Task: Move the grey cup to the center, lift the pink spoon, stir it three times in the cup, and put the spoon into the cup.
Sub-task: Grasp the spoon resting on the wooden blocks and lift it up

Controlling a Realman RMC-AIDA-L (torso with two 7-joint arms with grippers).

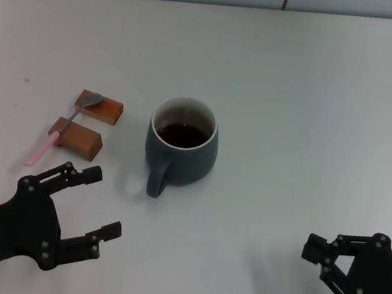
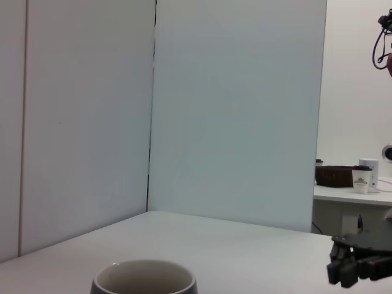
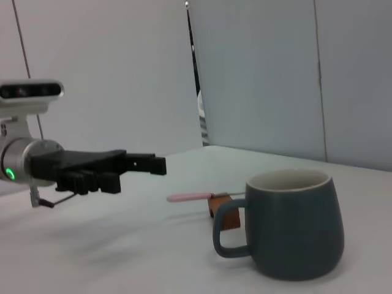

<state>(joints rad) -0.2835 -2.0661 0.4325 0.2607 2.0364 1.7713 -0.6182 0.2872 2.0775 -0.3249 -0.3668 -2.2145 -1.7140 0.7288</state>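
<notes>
Grey cup (image 1: 181,149) upright near tabletop (image 1: 323,100) center, handle toward near edge, dark liquid inside. Pink spoon (image 1: 64,128) rests across two wooden blocks (image 1: 88,124), toward left edge. Left gripper (image 1: 93,205) released, fingers spread, near left front corner. Right gripper (image 1: 313,253) near right front corner, almost fully closed.

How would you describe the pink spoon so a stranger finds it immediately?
On the white table, look left of the grey cup to two small brown wooden blocks. The pink spoon lies across them: slim, with a silver bowl and pale pink handle.
</notes>
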